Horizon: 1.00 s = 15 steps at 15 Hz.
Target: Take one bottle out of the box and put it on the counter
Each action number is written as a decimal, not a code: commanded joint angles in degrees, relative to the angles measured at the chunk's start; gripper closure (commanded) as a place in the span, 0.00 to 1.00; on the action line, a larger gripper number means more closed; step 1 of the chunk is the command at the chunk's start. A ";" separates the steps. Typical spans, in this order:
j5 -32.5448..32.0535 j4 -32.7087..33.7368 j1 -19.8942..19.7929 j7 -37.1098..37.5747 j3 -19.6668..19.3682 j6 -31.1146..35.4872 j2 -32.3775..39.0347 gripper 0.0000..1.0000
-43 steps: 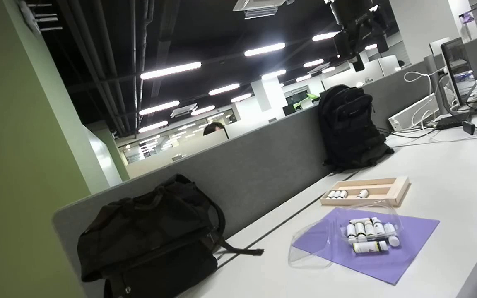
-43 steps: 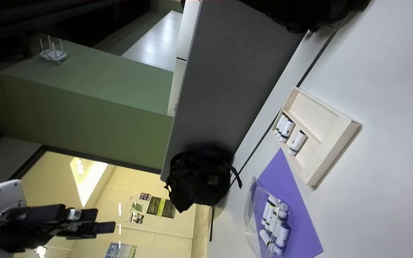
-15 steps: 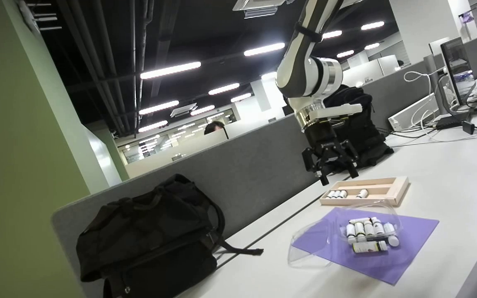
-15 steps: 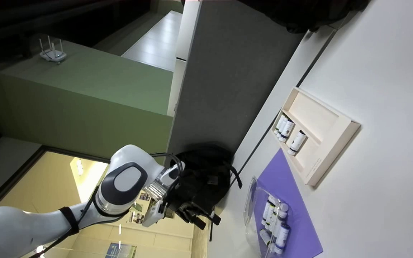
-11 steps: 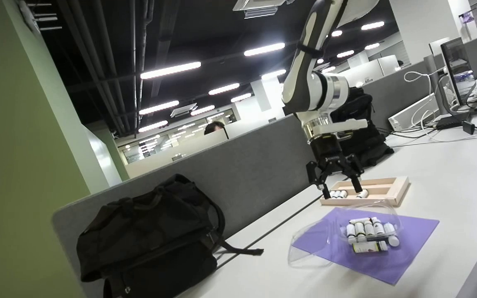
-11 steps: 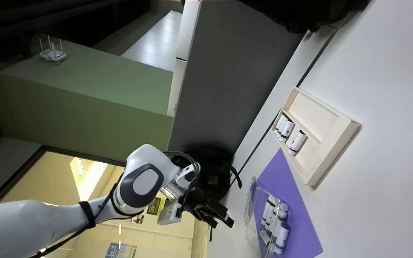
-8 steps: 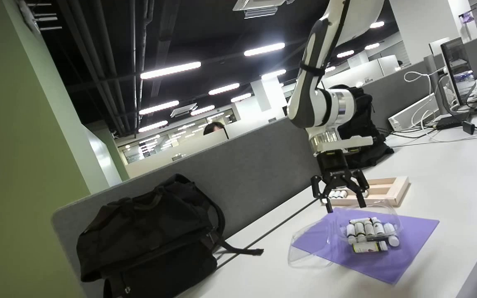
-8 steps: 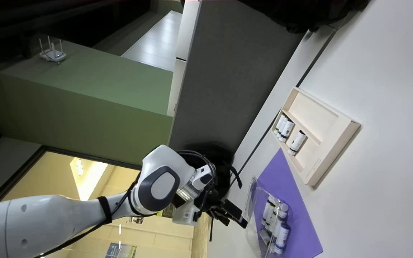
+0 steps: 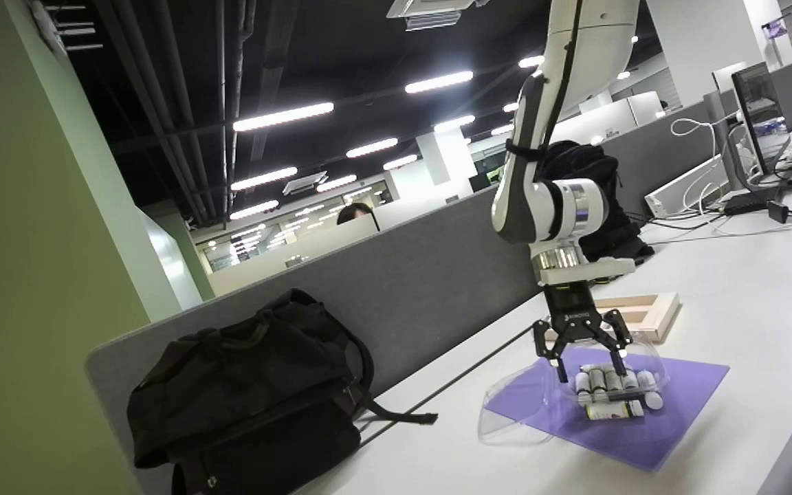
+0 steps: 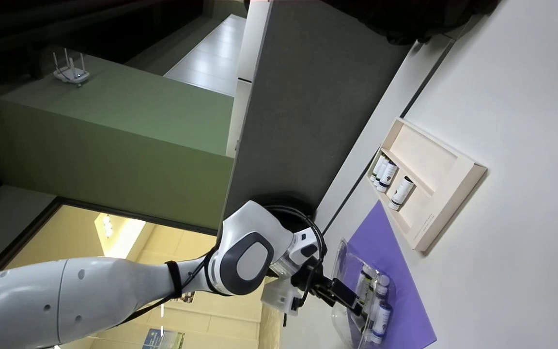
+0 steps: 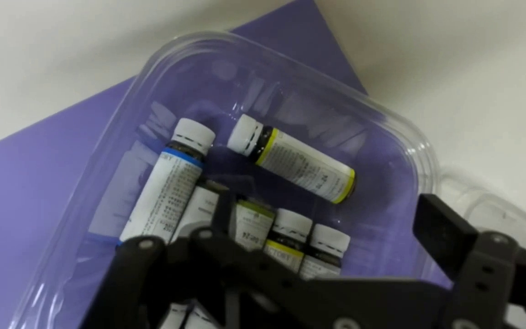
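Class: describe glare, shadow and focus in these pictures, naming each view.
Wrist view: glints on the clear container, faint shadows on the counter, the claw dark and slightly soft; in an exterior view, ceiling lights burnt out white, backpacks nearly black.

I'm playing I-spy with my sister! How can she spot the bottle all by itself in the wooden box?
On the white counter, find the purple mat and the tan wooden box beside it. Look in the compartment nearer the mat for a white-labelled bottle. The other bottles there bunch together at one end, but this one is off alone.
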 commanded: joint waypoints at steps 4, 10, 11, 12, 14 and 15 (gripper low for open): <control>-0.38 -0.13 -0.18 3.59 -1.50 2.31 1.05 0.00; -1.78 -1.20 0.83 5.17 -2.05 8.73 1.46 0.00; -2.33 -1.09 1.02 5.87 -2.23 8.32 1.76 0.00; -3.15 -1.07 1.29 6.61 -2.47 8.02 1.95 0.00; -5.04 -0.86 1.56 8.01 -2.73 7.65 2.60 0.00; -5.65 -0.71 1.44 8.51 -2.69 7.58 3.11 0.00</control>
